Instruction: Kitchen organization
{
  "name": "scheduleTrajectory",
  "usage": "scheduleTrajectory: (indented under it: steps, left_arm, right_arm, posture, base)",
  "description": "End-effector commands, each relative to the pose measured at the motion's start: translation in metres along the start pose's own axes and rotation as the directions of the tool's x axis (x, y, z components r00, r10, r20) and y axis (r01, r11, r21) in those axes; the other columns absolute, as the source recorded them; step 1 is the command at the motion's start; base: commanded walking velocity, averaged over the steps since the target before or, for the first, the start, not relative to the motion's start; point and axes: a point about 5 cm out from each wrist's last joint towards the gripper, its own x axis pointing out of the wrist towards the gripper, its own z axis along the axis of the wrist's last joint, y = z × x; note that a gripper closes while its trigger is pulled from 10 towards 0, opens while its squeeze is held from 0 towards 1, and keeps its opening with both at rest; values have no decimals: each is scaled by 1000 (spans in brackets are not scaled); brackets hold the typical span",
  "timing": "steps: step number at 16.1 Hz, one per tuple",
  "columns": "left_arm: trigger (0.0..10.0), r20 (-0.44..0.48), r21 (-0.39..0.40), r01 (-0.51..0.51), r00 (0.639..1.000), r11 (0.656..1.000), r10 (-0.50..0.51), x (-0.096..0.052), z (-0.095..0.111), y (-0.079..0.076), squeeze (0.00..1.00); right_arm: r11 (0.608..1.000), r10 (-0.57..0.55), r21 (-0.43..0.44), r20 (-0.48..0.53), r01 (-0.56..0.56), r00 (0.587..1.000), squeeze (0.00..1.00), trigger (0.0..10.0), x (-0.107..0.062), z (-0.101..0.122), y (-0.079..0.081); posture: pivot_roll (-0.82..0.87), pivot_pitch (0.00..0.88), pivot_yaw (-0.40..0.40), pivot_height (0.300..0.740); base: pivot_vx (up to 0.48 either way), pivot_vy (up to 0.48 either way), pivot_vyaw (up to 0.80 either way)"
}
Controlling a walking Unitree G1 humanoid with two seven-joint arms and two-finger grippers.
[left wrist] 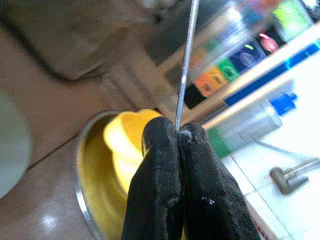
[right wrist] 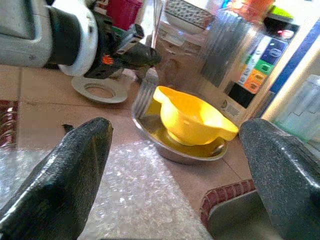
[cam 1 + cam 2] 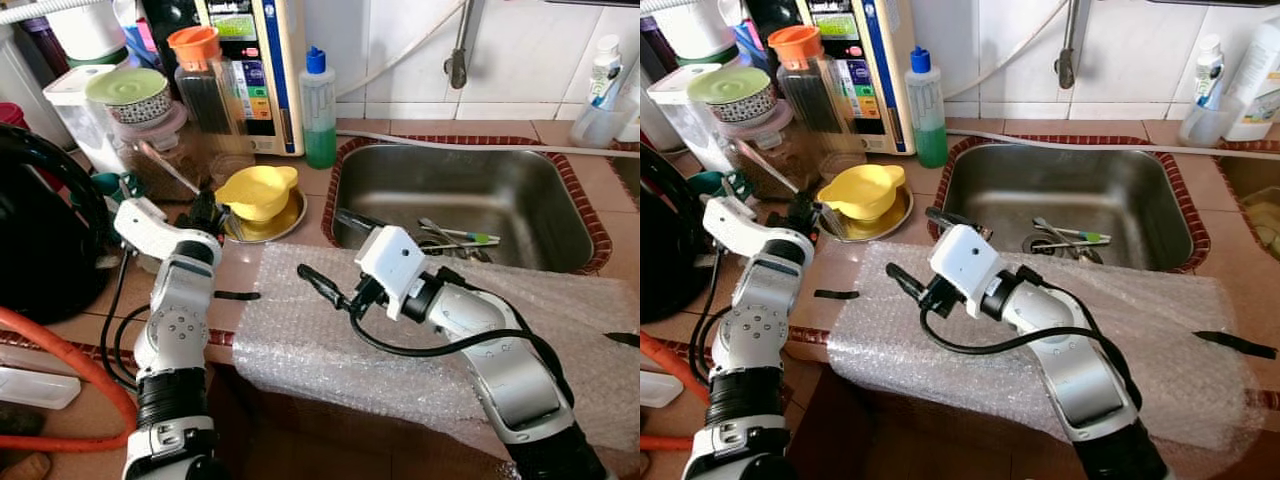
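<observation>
Left gripper (image 3: 205, 213) is clamped on a fork (image 2: 145, 90), its handle slanting up and left toward the jars, while the right gripper (image 3: 318, 283), fingers apart, hovers near over bubble wrap (image 3: 300, 340).

1 yellow bowl (image 3: 258, 190), 1 sink (image 3: 455, 190), 1 fork (image 2: 145, 92)

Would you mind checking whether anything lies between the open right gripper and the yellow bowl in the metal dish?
Nothing visible blocks it. The right gripper hangs open over the bubble wrap, with bare counter ahead up to the yellow bowl. The left gripper, shut on a fork, sits just beside the metal dish.
</observation>
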Motion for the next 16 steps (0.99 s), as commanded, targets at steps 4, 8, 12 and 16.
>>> scheduleTrajectory:
  steps: [4,8,12,16]
  left_arm:
    - [0,62,184,153,984,971,-167,-5,17,-24,0]
    - [0,63,329,292,942,898,-329,-11,18,-50,0]
    - [0,-83,538,455,866,709,-493,-27,-9,-65,0]
    - [0,-190,596,523,829,610,-526,-38,-26,-58,0]
  right_arm:
    - [994,-109,-22,45,110,993,24,10000,2,8,-18]
    - [963,-267,-19,78,269,961,16,10000,-1,14,-42]
    - [937,-349,71,129,342,928,0,10000,0,27,-59]
    - [940,-340,100,156,327,928,0,10000,3,35,-57]
  posture:
    - [-290,47,151,740]
    - [-290,45,150,740]
    - [-295,42,149,740]
    - [-296,43,149,740]
  base:
    - [0,0,0]
    - [0,0,0]
    - [0,0,0]
    - [0,0,0]
